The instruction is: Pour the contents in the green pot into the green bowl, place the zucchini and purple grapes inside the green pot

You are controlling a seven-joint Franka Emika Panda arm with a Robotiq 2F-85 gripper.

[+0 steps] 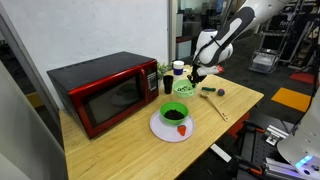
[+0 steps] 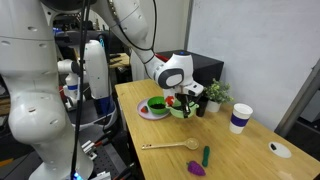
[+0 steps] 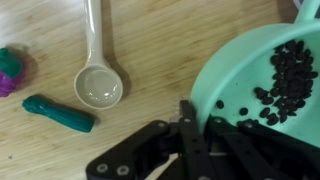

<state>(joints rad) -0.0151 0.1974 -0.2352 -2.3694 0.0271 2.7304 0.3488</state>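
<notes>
The tool (image 3: 196,128) is shut tight on the rim of the green pot (image 3: 250,50). The pot holds some black bits (image 3: 285,75) and sits just beside the green bowl (image 1: 174,113). This looks like the pouring step. Next, lift the pot over the bowl and tip it slowly. The zucchini (image 3: 60,113) and purple grapes (image 3: 10,72) wait on the table (image 3: 160,40).

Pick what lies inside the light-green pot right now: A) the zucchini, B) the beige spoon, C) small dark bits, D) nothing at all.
C: in the wrist view the green pot holds loose black bits, while the zucchini and the spoon lie outside it.
</notes>
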